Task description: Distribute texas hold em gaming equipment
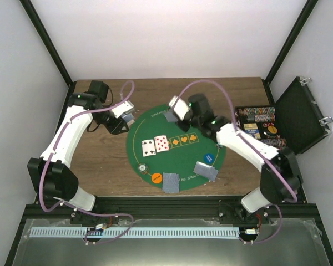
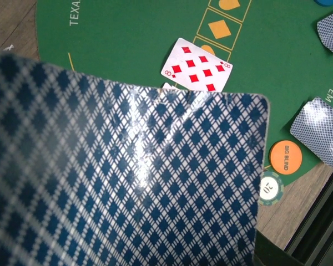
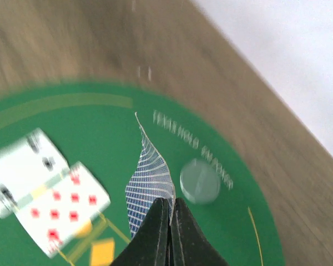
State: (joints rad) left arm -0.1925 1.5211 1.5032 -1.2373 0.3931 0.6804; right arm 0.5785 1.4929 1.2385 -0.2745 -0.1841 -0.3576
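My right gripper [image 3: 170,209] is shut on the edge of one patterned-back playing card [image 3: 150,180], which bends above the far side of the green mat [image 1: 180,160]; it also shows in the top view [image 1: 175,114]. A clear-grey disc [image 3: 200,181] lies beside it. My left gripper [image 1: 121,121] is at the mat's left edge. A patterned card back [image 2: 127,183] fills its wrist view and hides the fingers, and I cannot tell whether it is one card or a stack. Two face-up cards [image 1: 155,145] lie mid-mat, one of them the eight of diamonds [image 2: 197,72].
Face-down cards [image 1: 170,182] [image 1: 206,171], an orange disc [image 1: 156,178], a blue disc [image 1: 210,158] and a green-edged chip [image 1: 142,167] lie on the mat's near half. An open black case [image 1: 299,113] with chips [image 1: 257,116] stands at the right.
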